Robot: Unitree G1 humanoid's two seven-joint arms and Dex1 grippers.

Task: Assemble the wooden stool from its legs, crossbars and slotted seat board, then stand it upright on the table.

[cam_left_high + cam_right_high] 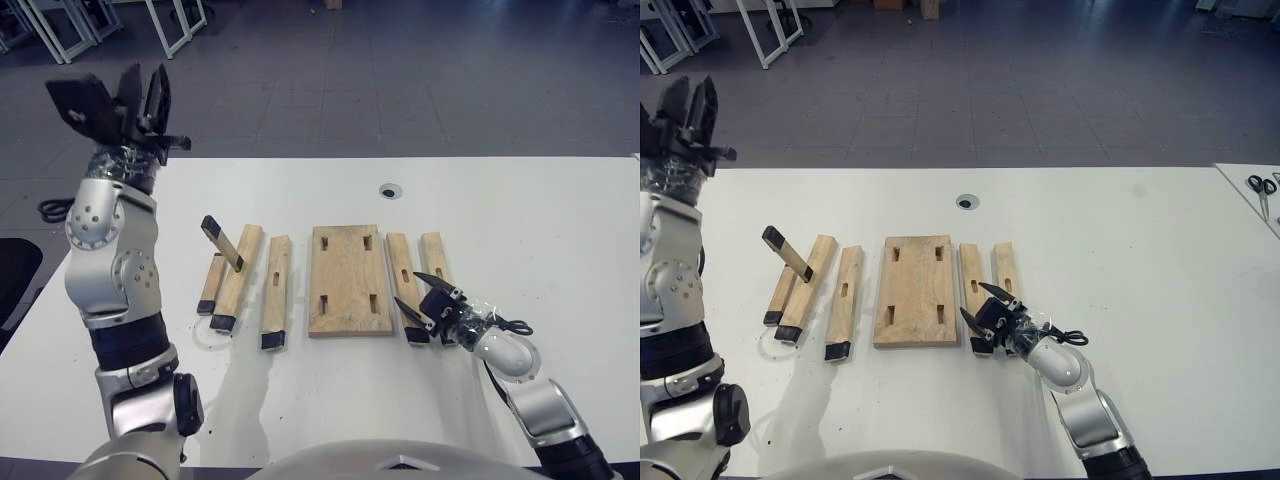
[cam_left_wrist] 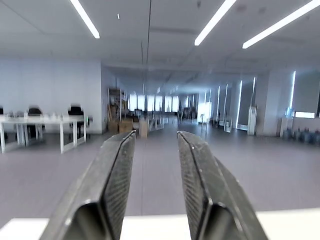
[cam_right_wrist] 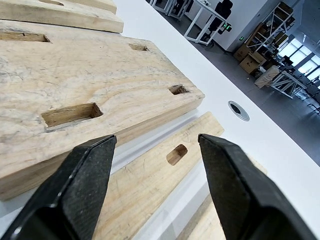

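The right gripper (image 3: 156, 147) hangs low with its two black fingers (image 3: 75, 190) spread apart above a wooden leg (image 3: 145, 182) that has one small slot (image 3: 177, 154). The slotted seat board (image 3: 90, 80) lies just beside that leg on the white table (image 3: 285, 155), near a round hole (image 3: 239, 110).
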